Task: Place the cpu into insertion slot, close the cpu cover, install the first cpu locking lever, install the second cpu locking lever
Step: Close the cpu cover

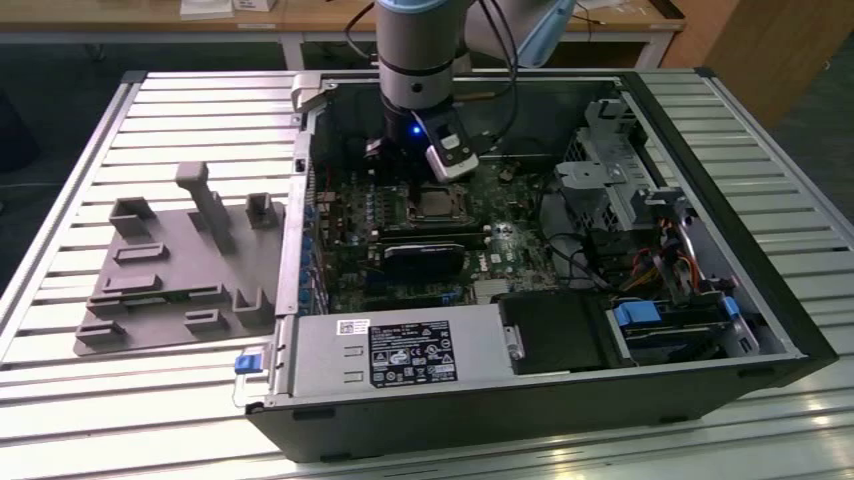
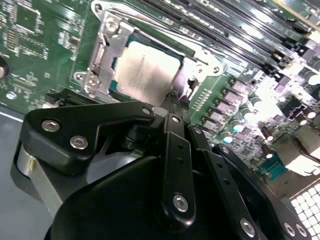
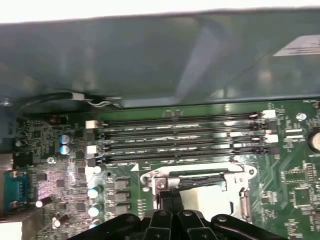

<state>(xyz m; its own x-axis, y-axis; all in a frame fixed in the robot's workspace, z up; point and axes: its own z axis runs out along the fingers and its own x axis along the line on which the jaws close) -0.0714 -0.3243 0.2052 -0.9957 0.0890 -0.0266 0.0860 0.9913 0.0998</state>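
In the second wrist view the cpu (image 2: 145,70) lies flat in the insertion slot (image 1: 412,207), with the cpu cover (image 2: 106,50) lying down around it. The first wrist view adds 4 long memory slots (image 3: 180,135) beside the socket. In the exterior view my arm (image 1: 416,50) drops straight down from the upper centre into the open computer case (image 1: 747,250) on the slatted worktop (image 1: 174,110). My tool (image 2: 175,102) is pressed together, its tips just beside the cover's edge.

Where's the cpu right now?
In the exterior view the cpu sits mid-way across the green board, inside the metal cover's window. The long memory slots run beside it and the gripper is at its edge.
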